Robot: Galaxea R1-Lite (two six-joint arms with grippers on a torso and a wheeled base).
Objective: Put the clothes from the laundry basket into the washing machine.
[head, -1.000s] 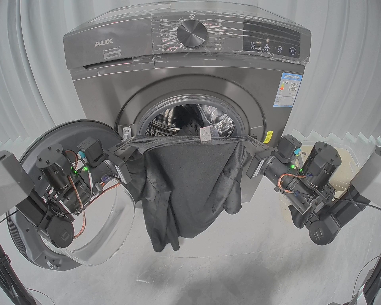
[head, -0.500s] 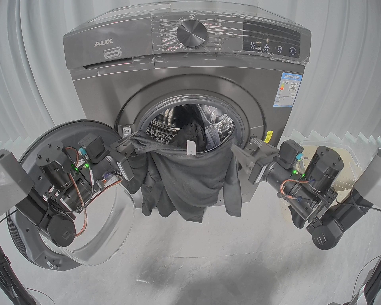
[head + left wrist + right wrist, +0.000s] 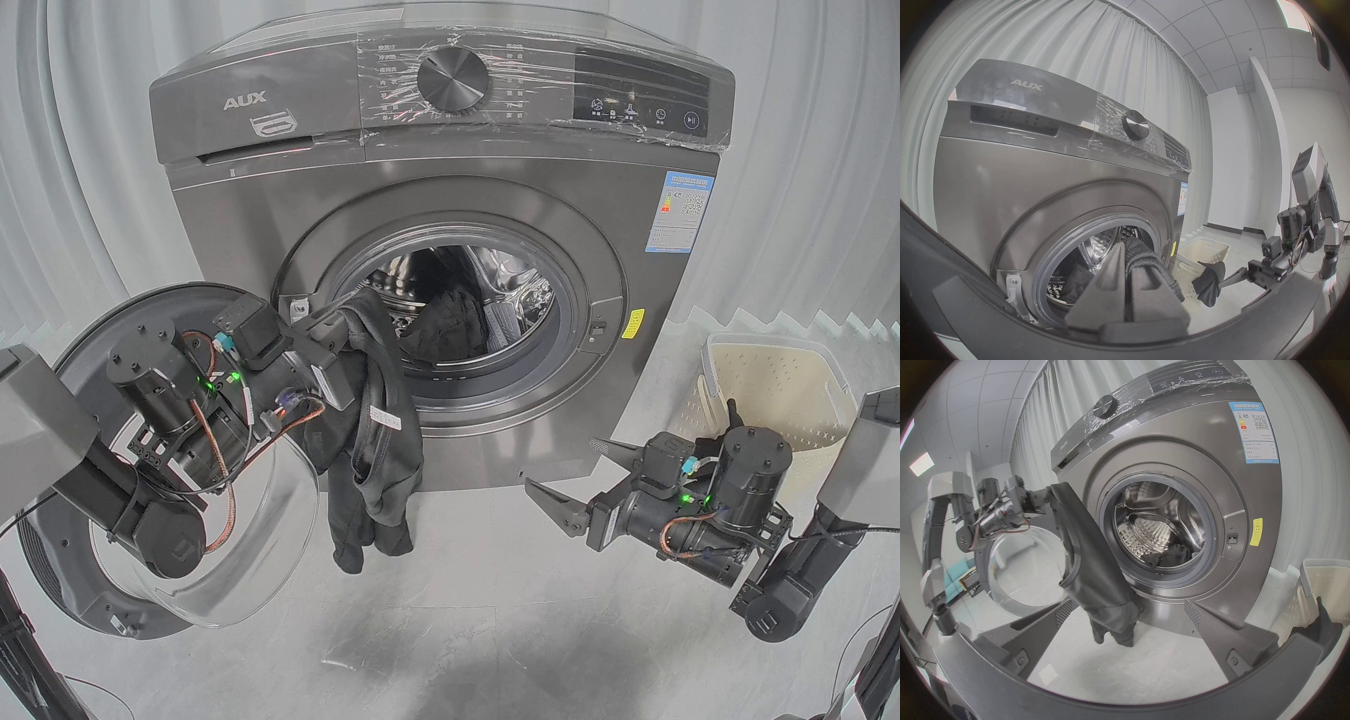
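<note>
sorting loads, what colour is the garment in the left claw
Black garment, clearest in the head view.

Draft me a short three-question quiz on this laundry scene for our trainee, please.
1. True or false: the right gripper is shut on the dark grey fabric garment.
2. Where does that garment hang? A) Wholly inside the drum. B) From the left gripper, beside the steel drum opening. C) Flat on the floor.
3. Fill in: the round glass door of the grey metal washing machine stands ____.

Key: 1 false, its fingers are spread and hold nothing; 2 B; 3 open.
</note>
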